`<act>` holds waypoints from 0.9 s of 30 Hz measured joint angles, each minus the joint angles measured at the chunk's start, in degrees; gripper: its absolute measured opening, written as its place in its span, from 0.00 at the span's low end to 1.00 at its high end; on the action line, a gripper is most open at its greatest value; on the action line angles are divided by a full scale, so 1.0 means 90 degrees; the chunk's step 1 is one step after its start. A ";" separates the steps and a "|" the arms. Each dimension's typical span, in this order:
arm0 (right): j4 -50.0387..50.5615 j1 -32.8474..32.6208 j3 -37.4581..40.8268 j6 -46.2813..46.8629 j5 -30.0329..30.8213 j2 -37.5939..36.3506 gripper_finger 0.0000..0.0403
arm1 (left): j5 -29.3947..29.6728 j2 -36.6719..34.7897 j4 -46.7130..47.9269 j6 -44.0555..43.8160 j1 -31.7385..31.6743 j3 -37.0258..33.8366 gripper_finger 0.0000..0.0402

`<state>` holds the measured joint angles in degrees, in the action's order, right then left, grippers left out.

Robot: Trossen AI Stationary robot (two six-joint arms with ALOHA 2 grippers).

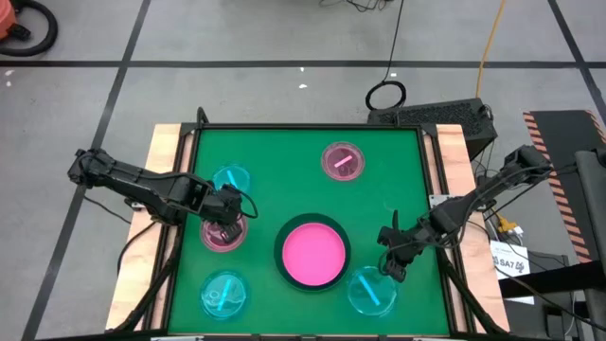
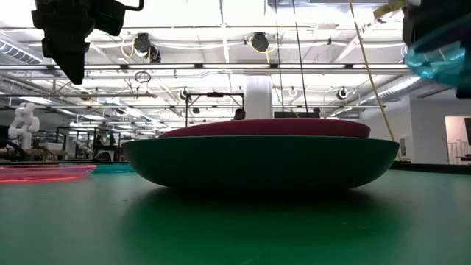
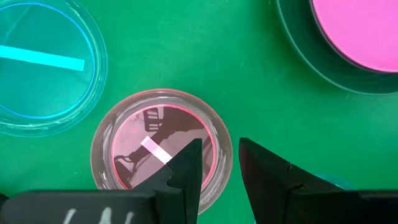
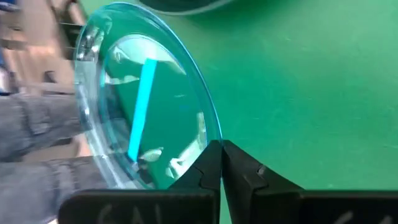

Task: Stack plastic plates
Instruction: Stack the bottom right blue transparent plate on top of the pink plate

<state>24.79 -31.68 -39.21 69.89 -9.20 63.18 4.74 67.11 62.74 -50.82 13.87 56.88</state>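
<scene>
A hot pink plate (image 1: 312,254) lies in a large dark green plate (image 2: 257,162) at the table's middle. My left gripper (image 3: 220,142) is open and hovers above a small translucent pink plate (image 3: 158,146) that lies flat on the mat, its fingers standing over either side of the rim. My right gripper (image 4: 220,144) is shut on a small translucent cyan plate (image 4: 149,99) near the table's right near corner. A second pink plate (image 1: 343,161) and two cyan plates (image 1: 232,178) (image 1: 224,292) lie flat on the mat. I cannot make out a black plate. My right gripper pinches the cyan plate's rim (image 4: 208,140) between its two fingers, coming at it from above and slanting. The plate (image 2: 441,55) is lifted clear of the table and hangs tilted steeply to one side of the fingers.
The green mat (image 1: 284,152) has raised wooden borders on the left (image 1: 161,170) and right (image 1: 453,152). Bare mat lies between the middle stack and the far pink plate. Cables and a black box (image 1: 445,116) sit beyond the far edge.
</scene>
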 joint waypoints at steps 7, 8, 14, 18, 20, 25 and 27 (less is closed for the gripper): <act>-0.0044 0.0067 -0.0359 0.0154 0.0423 -0.0378 0.00 | -0.0015 0.0000 0.0000 -0.0159 0.0000 0.0000 0.28; -0.0042 0.0079 -0.0426 0.0163 0.0506 -0.0386 0.00 | -0.0068 0.0000 0.0000 -0.0200 0.0011 0.0000 0.28; -0.0170 0.0260 -0.0769 0.0167 0.0888 -0.0387 0.00 | -0.0431 0.0000 -0.0002 -0.0432 0.0216 0.0000 0.28; -0.0510 0.0450 -0.0814 0.0277 0.1128 -0.0389 0.00 | -0.0560 0.0000 0.0004 -0.0615 0.0440 0.0000 0.28; -0.0610 0.0562 -0.0814 0.0385 0.1319 -0.0389 0.00 | -0.0610 0.0000 0.0022 -0.0750 0.0573 0.0000 0.28; -0.0918 0.0928 -0.0814 0.0449 0.1704 -0.0389 0.00 | -0.0860 0.0000 0.0186 -0.0939 0.0804 0.0000 0.28; -0.1068 0.1063 -0.0814 0.0451 0.1833 -0.0385 0.00 | -0.0878 0.0000 0.0195 -0.0938 0.0877 0.0000 0.28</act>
<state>15.17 -22.12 -46.54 73.95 7.30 59.72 -3.16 67.11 64.50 -59.27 21.76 56.88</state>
